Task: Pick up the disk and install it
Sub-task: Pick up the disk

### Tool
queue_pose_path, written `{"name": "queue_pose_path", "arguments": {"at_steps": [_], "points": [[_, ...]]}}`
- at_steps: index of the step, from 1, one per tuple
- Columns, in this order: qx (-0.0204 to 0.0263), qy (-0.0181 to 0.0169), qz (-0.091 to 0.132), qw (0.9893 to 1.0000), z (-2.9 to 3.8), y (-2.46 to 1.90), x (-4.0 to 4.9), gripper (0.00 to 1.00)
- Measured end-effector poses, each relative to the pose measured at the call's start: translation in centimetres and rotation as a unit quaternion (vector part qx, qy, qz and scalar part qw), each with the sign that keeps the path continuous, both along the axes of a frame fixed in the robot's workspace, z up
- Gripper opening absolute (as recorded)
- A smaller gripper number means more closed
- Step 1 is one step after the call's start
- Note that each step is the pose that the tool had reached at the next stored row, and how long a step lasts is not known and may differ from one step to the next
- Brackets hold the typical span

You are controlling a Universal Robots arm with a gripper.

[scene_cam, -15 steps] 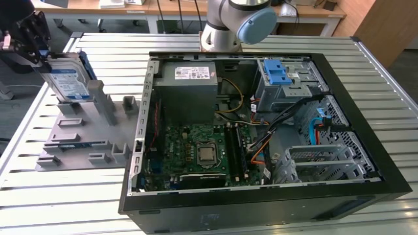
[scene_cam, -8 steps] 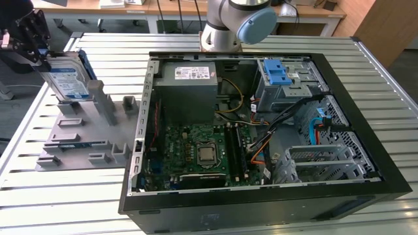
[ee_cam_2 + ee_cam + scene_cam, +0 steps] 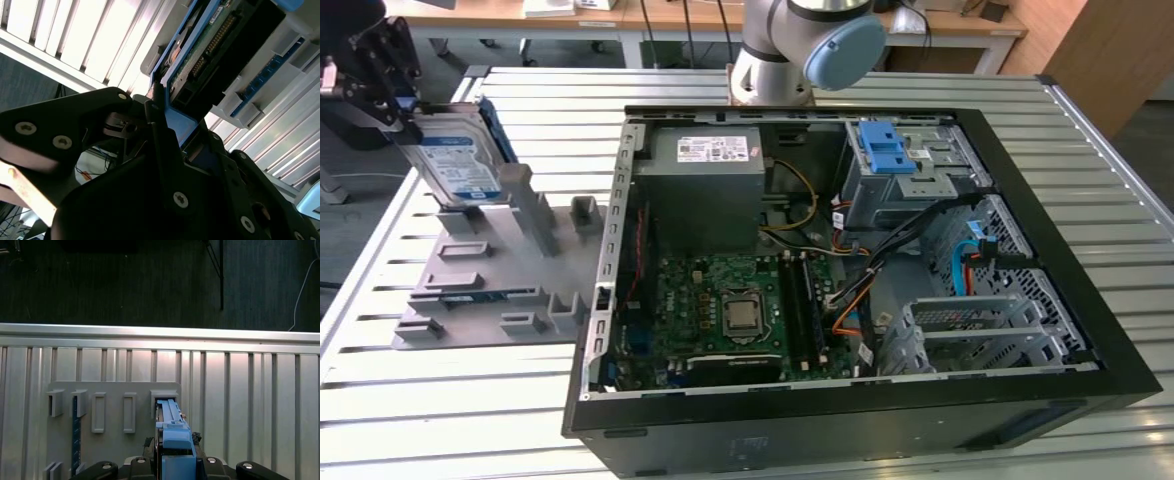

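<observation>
The end effector [image 3: 398,98] pinches the disk [image 3: 456,160] by its blue frame, upright at the grey slotted holder [image 3: 494,290], ten o'clock from the open computer case [image 3: 854,425] on the worktop [image 3: 440,400].

Shiny metal disk [image 3: 455,166]; smooth ribbed metal table [image 3: 467,420].

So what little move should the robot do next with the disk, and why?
Probably lift it straight up. The gripper is clamped on the disk, which stands upright with its lower end by the posts of the grey holder, so sideways motion might snag.
</observation>
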State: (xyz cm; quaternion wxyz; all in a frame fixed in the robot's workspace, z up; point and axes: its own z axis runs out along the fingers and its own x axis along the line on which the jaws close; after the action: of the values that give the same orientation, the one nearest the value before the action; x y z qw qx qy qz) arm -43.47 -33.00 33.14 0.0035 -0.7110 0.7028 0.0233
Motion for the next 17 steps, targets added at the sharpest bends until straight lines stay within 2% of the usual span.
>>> {"name": "queue_pose_path", "arguments": {"at_steps": [17], "points": [[0.0, 0.0, 0.0, 1.0, 0.74, 0.0, 0.0, 0.36]]}}
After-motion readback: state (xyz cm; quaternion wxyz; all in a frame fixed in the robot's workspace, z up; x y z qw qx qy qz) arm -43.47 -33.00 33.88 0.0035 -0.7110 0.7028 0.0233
